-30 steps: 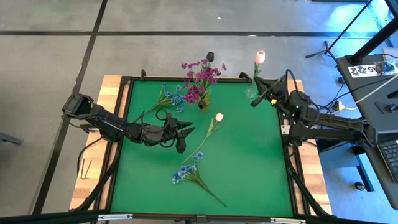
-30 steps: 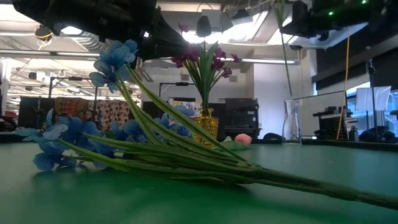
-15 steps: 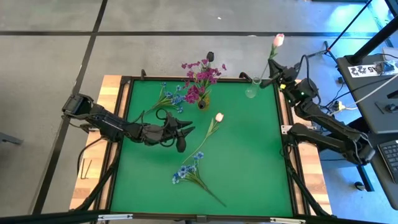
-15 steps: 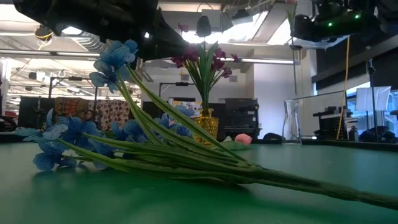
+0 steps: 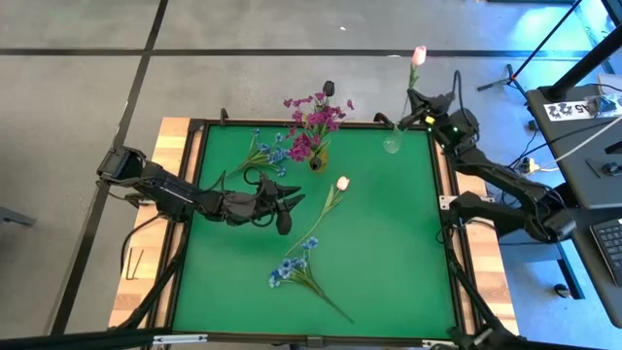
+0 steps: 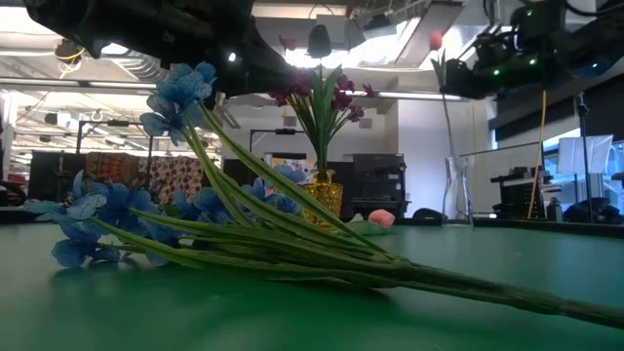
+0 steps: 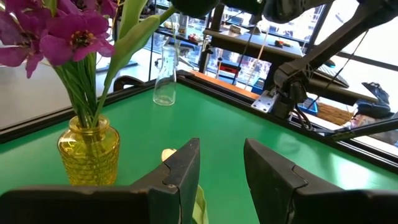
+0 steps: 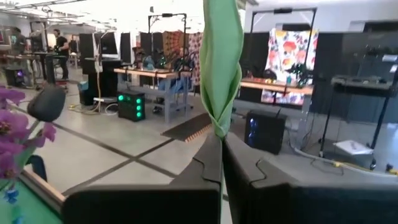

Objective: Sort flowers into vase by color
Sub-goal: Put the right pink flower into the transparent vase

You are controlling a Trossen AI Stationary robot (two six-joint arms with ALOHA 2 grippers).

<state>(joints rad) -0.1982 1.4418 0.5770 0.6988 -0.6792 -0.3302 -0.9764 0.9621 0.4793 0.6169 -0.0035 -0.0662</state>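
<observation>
My right gripper (image 5: 409,112) is at the table's far right corner, shut on a pale pink tulip whose bloom (image 5: 419,55) stands above it; the stem (image 6: 447,107) runs down toward the clear glass vase (image 5: 393,144). My left gripper (image 5: 287,199) hovers open over the table's middle left, beside a second tulip (image 5: 333,194) lying flat on the green mat. Magenta sprays stand in a yellow vase (image 5: 317,160). One blue spray (image 5: 267,151) lies by the far edge, another (image 5: 296,272) toward the near edge. My right gripper holds the tulip by its green stem and leaf (image 8: 219,124), pinched between the two shut fingers. The fingers come level from the table's right and lie across the stem. The tulip is lifted clear and nearly upright, bloom up, its lower stem hanging over the clear vase.
The yellow vase (image 7: 87,152) and clear vase (image 7: 165,87) stand along the far edge. A raised dark frame (image 5: 439,194) borders the green mat. Cables and a stand sit off the table's right side. Bare mat lies at the right and near left.
My right gripper has swung with the tulip toward the far right corner, then come back left over the clear vase. The tulip's bloom is lower and farther out than before. The left arm has kept still.
</observation>
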